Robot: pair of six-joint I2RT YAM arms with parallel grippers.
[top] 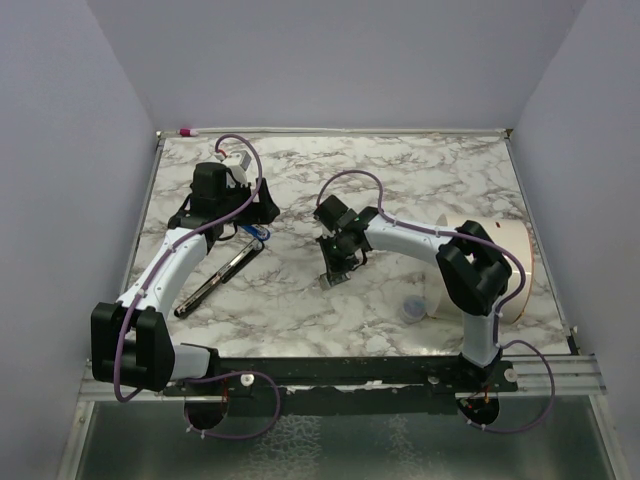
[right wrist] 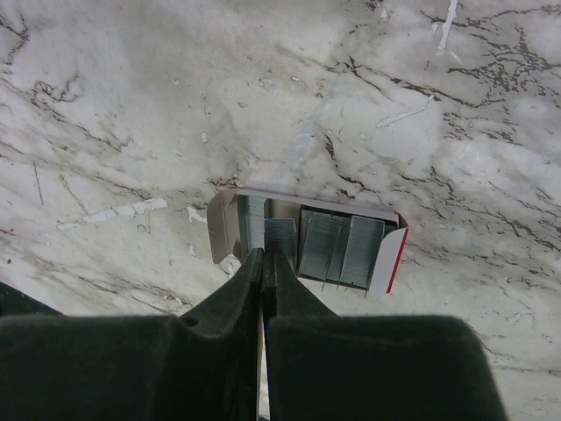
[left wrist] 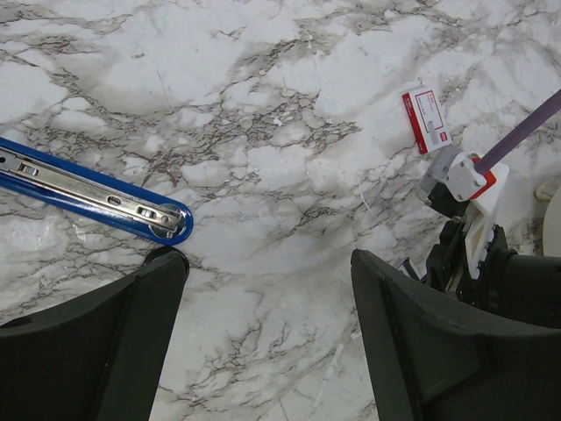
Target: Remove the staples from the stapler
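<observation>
right gripper (right wrist: 263, 256) closed over box (right wrist: 221, 226) of staples (right wrist: 342, 250) – label unreadable | left gripper (left wrist: 267, 263) spread, beside stapler (left wrist: 96, 189)

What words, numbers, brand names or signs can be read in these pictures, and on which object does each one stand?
No text can be read in any view.
small white box with red marks: it carries a printed label with fine lines, too small and blurred to read.
stapler, blue with a silvery rail: no marking shows.
marble table: only the veined pattern, no print.
</observation>
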